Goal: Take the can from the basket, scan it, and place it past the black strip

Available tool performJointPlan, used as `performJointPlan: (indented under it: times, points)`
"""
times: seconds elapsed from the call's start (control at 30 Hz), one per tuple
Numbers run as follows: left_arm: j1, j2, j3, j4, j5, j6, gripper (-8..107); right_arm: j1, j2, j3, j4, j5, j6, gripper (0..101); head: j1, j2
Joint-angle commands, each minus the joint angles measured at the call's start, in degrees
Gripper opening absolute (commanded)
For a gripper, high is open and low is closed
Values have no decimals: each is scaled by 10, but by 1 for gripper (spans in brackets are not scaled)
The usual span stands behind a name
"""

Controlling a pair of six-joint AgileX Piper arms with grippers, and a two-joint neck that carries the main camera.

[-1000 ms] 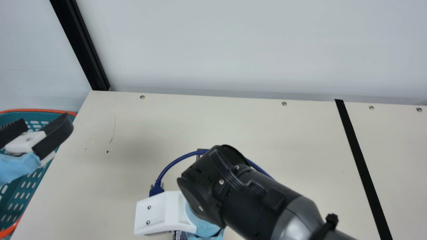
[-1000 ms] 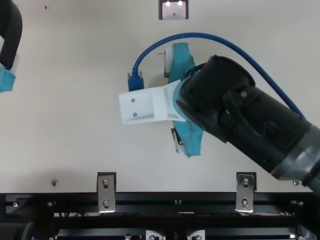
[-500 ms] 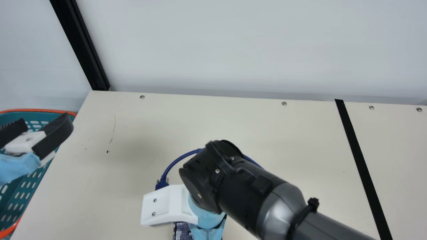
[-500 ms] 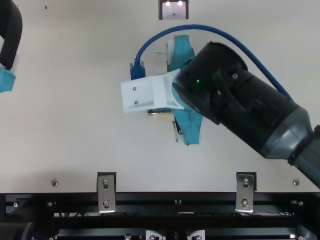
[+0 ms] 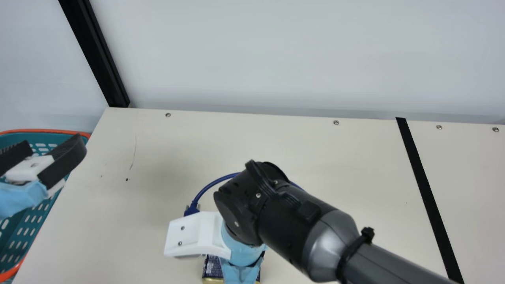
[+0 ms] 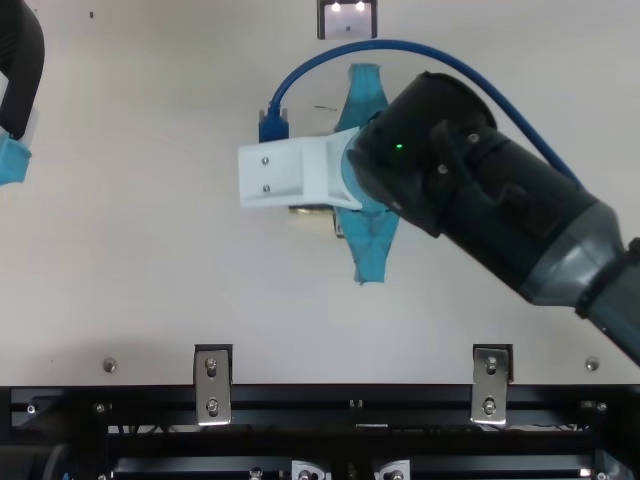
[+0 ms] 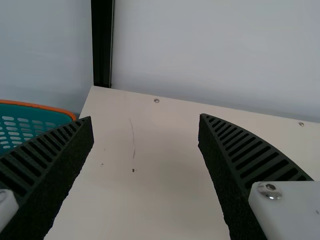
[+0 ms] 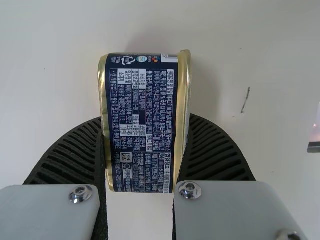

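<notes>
Holds the can (image 8: 142, 120) in the jaws of the right gripper (image 6: 370, 245), over the tabletop (image 5: 110, 236), short of the black strip (image 5: 428, 197). Has the jaws of the left gripper (image 5: 53, 142) wide apart, near the basket (image 5: 29, 227).

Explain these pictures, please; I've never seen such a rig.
This is a robot with two arms. The main view comes from a camera on its neck, the top view from one fixed above the table, and each wrist view from a camera on that arm. The right gripper has its jaws closed on a dark blue and gold can; the left gripper has its jaws apart and holds nothing. The main view also shows a teal basket at left and a black strip across the table at right. A small dark-framed device lies near the top view's upper edge.
</notes>
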Motion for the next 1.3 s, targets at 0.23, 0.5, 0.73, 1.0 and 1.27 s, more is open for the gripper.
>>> performJointPlan:
  times: [0.23, 0.5, 0.73, 1.0, 1.27]
  points:
    - [0, 0, 0, 0, 0, 0, 90, -43, -48, 23, 42, -61, 24, 0, -5, -3]
    - [0, 0, 0, 0, 0, 0, 90, -97, -103, 53, 83, -122, 37, 0, -5, -3]
    - [0, 0, 0, 0, 0, 0, 90, -143, -149, 84, 121, -167, 36, 0, -5, -3]
    - [0, 0, 0, 0, 0, 0, 90, -198, -196, 119, 159, -215, 26, 0, -4, -14]
    - [0, 0, 0, 0, 0, 0, 90, -258, -234, 147, 131, -233, 56, 0, 2, -62]
